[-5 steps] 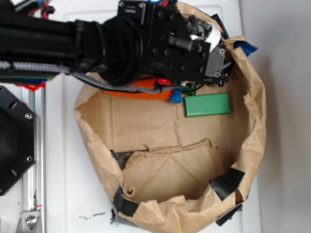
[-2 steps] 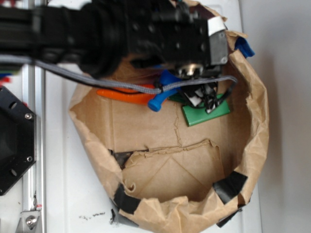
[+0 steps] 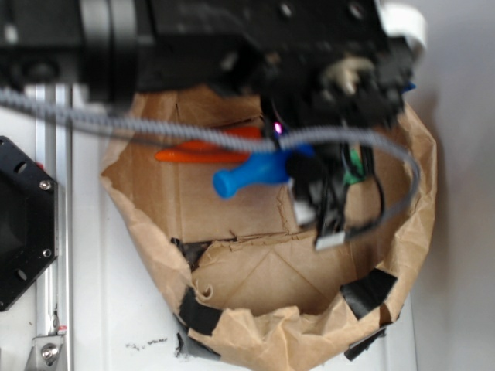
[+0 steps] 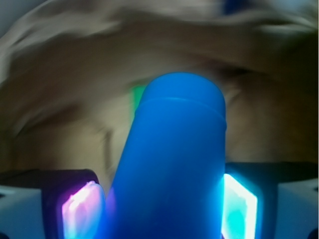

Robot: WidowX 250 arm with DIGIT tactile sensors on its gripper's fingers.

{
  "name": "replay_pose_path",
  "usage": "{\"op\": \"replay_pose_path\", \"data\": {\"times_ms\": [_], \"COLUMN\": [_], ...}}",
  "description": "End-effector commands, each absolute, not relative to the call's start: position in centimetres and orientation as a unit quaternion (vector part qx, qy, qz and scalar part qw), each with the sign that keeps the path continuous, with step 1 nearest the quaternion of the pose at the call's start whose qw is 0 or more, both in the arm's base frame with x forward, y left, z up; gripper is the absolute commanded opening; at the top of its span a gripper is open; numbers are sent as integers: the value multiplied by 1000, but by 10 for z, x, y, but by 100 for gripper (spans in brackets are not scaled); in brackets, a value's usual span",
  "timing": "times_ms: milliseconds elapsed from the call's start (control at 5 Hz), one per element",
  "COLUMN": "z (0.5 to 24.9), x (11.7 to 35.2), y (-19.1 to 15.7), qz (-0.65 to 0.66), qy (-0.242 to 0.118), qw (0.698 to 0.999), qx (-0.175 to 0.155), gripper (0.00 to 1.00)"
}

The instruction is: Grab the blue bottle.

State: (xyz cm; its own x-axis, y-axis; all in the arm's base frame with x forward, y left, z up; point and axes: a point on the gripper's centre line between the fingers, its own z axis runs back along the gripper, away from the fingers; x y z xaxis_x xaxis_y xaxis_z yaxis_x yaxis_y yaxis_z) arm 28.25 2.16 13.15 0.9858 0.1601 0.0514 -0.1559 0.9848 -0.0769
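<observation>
Bottle place: we see the blue bottle [image 3: 259,171] held above the floor of the brown paper bag [image 3: 155,224], near the bag's middle, slightly toward 1 o'clock.
Bottle axis: in the exterior view its long axis runs almost level, the narrow neck end pointing to 8 o'clock and the wide body at 3 o'clock, inside the tool [image 3: 309,174].
Tool state: we find the tool clamped on the bottle's body; in the wrist view a lit pad [image 4: 82,211] glows pink at the left and another glows cyan at the right, both pressed to the blue plastic [image 4: 174,164].
Wrist view only: the bottle fills the centre and rises toward 12 o'clock; a sliver of the green block [image 4: 135,95] shows past its left shoulder; the bag wall behind is blurred.
Exterior view only: the orange carrot [image 3: 203,151] lies just beyond the bottle at 11 o'clock; the black arm covers the bag's 12 o'clock rim; a grey cable [image 3: 193,137] crosses the bag.
Room: the bag's floor toward 6 o'clock is bare, and its crumpled rim rings the tool; white bench [image 3: 100,294] lies at 9 o'clock.
</observation>
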Motion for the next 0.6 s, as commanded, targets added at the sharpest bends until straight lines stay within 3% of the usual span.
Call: {"op": "replay_pose_path", "data": {"times_ms": [0, 400], "z": [168, 171], "x": [267, 266], "y": [0, 5], "qz": [-106, -92], "qy": [-59, -87], "qw": [993, 992], "qx": [-14, -14], "gripper": [0, 0]}}
